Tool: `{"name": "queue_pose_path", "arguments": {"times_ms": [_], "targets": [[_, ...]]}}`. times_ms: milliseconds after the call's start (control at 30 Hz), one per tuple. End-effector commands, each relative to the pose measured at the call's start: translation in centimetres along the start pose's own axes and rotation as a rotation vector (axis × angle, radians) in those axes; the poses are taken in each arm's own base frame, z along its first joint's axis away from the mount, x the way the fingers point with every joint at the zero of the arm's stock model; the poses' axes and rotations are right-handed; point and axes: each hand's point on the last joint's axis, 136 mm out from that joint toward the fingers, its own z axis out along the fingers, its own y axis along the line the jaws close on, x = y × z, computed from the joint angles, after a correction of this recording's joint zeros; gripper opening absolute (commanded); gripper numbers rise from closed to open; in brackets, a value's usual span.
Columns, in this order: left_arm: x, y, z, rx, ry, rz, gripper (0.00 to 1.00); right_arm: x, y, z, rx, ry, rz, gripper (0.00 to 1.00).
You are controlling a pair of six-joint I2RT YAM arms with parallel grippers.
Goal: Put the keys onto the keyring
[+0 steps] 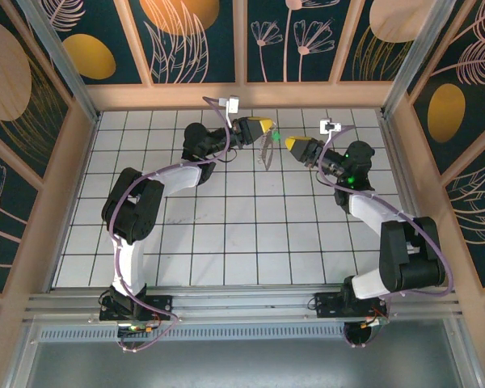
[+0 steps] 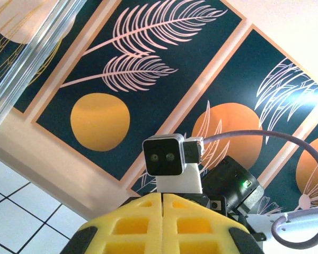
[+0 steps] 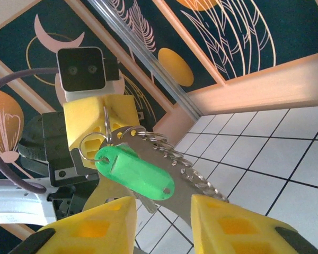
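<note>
The left gripper (image 3: 105, 132), clamped on the keyring (image 3: 183, 174), held it aloft so the green-headed key (image 3: 135, 172) hung threaded, while the right gripper (image 3: 164, 211) stood parted just beneath.

Counter (image 1: 226, 242): white square tiles, dark grout lines, evenly lit. Walls (image 1: 133, 56) on three sides: dark teal panels with orange discs and pale leaf drawings, set in a light wooden frame (image 1: 145, 95). Metal rail (image 1: 242, 304) along the counter's near edge.
</note>
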Motion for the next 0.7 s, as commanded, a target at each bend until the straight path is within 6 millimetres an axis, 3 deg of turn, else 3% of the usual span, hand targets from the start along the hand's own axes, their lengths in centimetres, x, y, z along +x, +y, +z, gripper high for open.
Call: {"name": "queue_pose_path", "arguments": {"times_ms": [0, 300, 667], "targets": [[-2.3, -3.5, 0.3, 0.075, -0.042, 0.082, 0.0, -3.0, 1.6, 0.1, -0.024, -0.086, -0.042, 0.33], [-2.1, -3.6, 0.2, 0.087, -0.049, 0.069, 0.0, -5.4, 2.3, 0.8, -0.079, -0.184, -0.022, 0.34], [-2.0, -3.6, 0.4, 0.087, -0.052, 0.063, 0.0, -5.4, 3.6, 3.1, -0.167, -0.191, 0.002, 0.34]]}}
